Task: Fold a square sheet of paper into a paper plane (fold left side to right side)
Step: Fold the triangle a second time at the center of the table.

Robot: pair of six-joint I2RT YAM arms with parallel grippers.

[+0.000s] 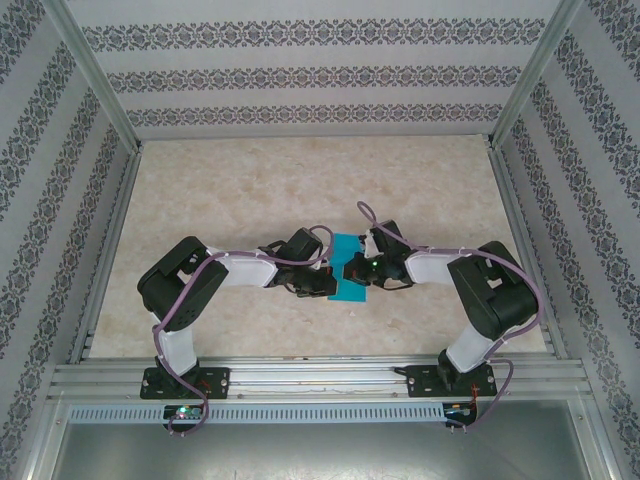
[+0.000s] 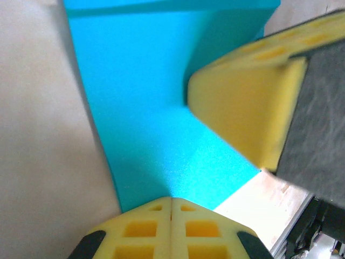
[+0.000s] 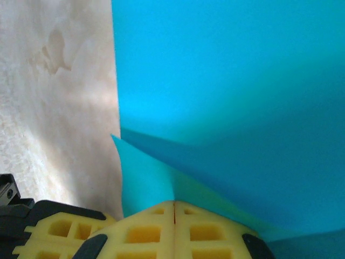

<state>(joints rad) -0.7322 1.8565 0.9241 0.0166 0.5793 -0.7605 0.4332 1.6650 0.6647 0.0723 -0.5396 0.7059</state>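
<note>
The square sheet of paper (image 1: 349,268) is teal-blue and lies mid-table between the two arms. My left gripper (image 1: 334,284) is shut, its yellow fingertips (image 2: 161,211) pinching the sheet's near part (image 2: 145,108). My right gripper (image 1: 357,270) is shut too. In the right wrist view a crease in the sheet (image 3: 215,81) runs into the seam between the fingertips (image 3: 186,218), and a corner flap (image 3: 141,172) stands up beside them. The right gripper's yellow fingers (image 2: 245,105) hover over the sheet's right part in the left wrist view.
The beige marbled tabletop (image 1: 300,185) lies open behind the arms. Patterned walls (image 1: 310,75) and metal frame rails (image 1: 320,380) box the table in on all sides.
</note>
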